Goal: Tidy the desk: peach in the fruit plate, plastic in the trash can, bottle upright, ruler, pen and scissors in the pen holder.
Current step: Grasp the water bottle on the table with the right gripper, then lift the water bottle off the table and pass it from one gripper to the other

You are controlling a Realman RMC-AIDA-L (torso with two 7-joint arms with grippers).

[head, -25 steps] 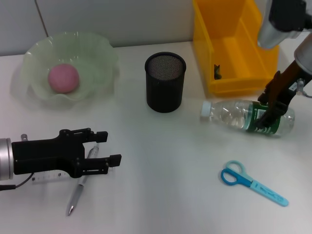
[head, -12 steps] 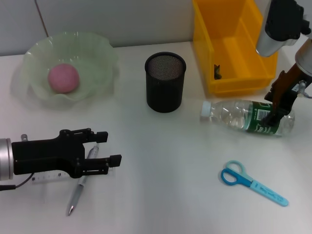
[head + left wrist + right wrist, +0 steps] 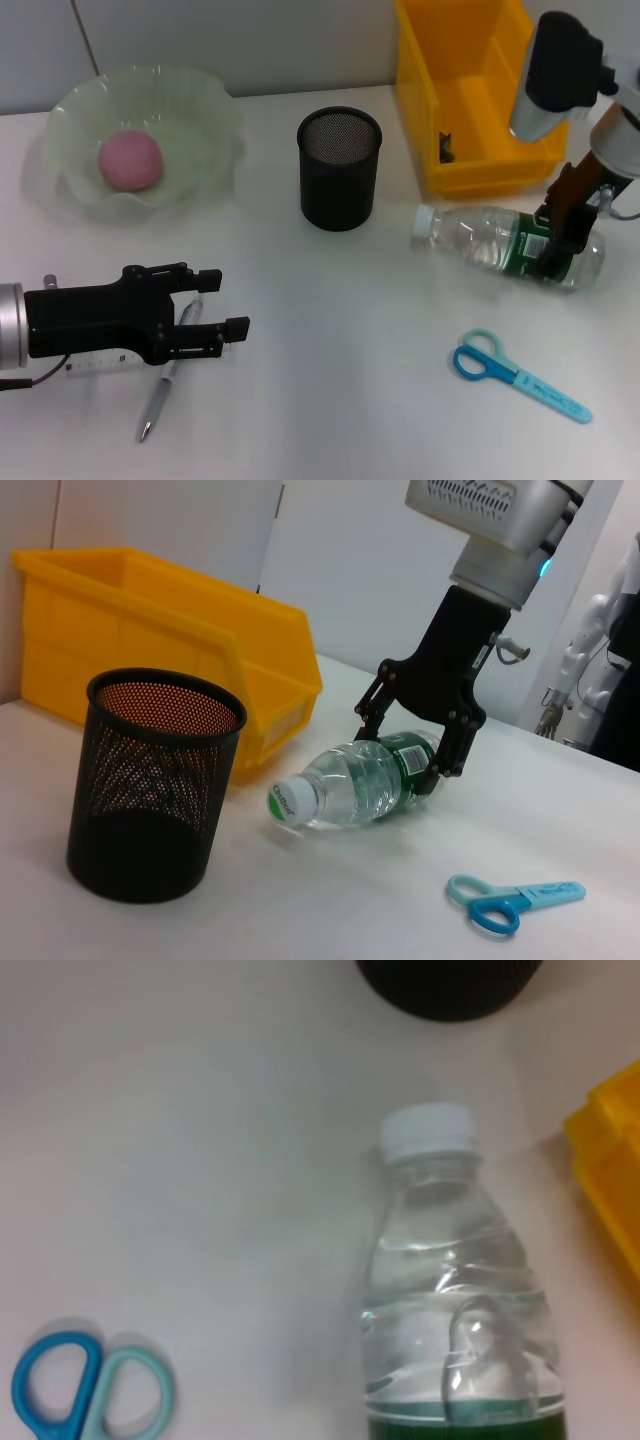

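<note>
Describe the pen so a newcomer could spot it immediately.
Start at the green fruit plate and drop toward the near edge to the black left hand. The pen lies beneath it, slim and silver, beside a clear ruler, tip pointing toward the near edge.

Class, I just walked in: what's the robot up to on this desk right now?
It is tidying. The right gripper straddles the lying bottle at its green label, jaws around it but not visibly clamped. The left gripper hangs open over the pen. The peach sits in the plate; the scissors lie loose.
</note>
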